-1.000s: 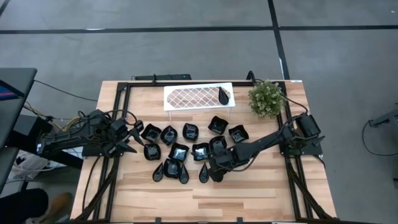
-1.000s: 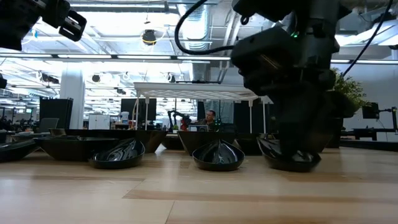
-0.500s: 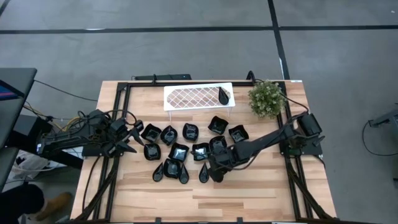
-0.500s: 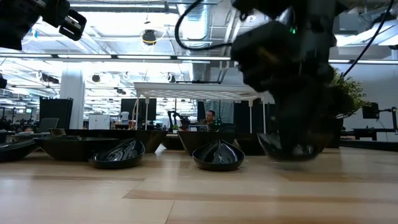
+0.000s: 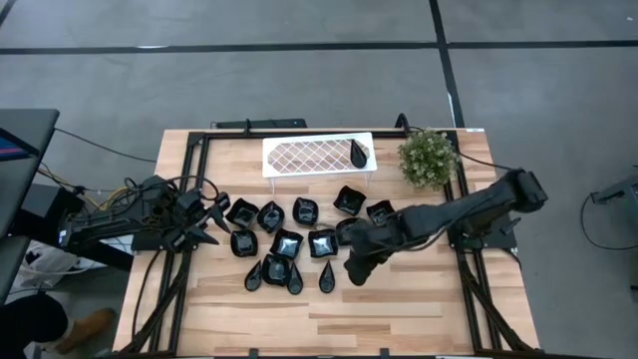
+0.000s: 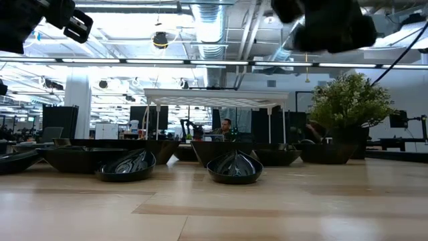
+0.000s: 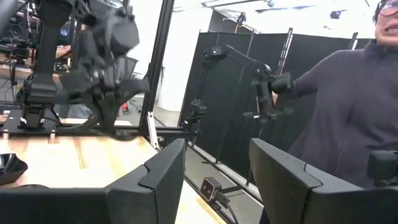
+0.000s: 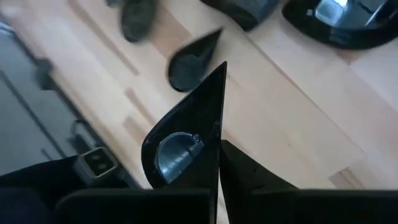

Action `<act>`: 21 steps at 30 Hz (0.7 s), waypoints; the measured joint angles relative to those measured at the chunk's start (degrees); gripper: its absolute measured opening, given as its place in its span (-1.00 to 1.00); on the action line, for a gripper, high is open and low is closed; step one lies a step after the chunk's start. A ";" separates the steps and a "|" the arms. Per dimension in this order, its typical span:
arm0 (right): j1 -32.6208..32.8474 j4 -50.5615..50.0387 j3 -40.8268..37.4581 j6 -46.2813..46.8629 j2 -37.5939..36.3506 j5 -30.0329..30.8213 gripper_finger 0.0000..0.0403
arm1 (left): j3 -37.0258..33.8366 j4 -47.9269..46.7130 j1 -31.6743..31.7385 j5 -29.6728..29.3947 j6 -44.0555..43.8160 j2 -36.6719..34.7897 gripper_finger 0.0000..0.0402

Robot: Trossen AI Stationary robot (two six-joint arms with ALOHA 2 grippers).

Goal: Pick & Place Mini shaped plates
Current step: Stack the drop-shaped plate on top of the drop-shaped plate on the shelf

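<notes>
Several glossy black mini shaped plates [image 5: 289, 239] rest on their bases in a cluster at the table's middle. One more teardrop plate [image 5: 358, 154] lies on the white lattice tray [image 5: 299, 157] at the far edge. My right gripper [image 5: 357, 267] hangs above the cluster's near right side, shut on a teardrop plate [image 8: 180, 149]. In the low view only the dark bulk of that hand [image 6: 328, 23] shows at the top. My left gripper [image 5: 214, 214] waits open [image 7: 214, 177] at the table's left, with nothing between its fingers. My right gripper pinches the teardrop plate by its wall [image 8: 214, 155] near the wide end, between its two fingers. It comes slanting down from the table's right side. The plate is lifted clear of the table, tipped on edge, and its pointed end [image 8: 221, 67] faces away from the wrist.
A green plant [image 5: 427, 157] stands at the far right corner, beside the tray. Bare wood [image 5: 329, 319] runs along the near edge. A black frame [image 5: 194, 160] borders the table. A person [image 7: 354, 106] shows beyond the table in the left wrist view.
My right gripper has gone up, and a little toward the table's right, with the teardrop plate. The plate stood on the table a second ago and now hangs clear of it. In the low view the hand has risen almost out of the picture.
</notes>
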 joint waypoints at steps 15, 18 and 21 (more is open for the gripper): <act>-8.41 0.19 0.04 -9.34 -11.45 -0.01 -1.00 | 0.00 0.04 -0.01 0.00 0.00 0.00 -0.09; -11.35 0.19 0.04 -12.03 -12.87 -0.09 -1.00 | 0.00 0.04 0.00 0.00 0.00 0.00 -0.09; -14.96 0.19 0.04 -14.57 -13.95 -1.55 -1.00 | 0.00 0.07 -0.01 0.00 0.01 0.00 -0.09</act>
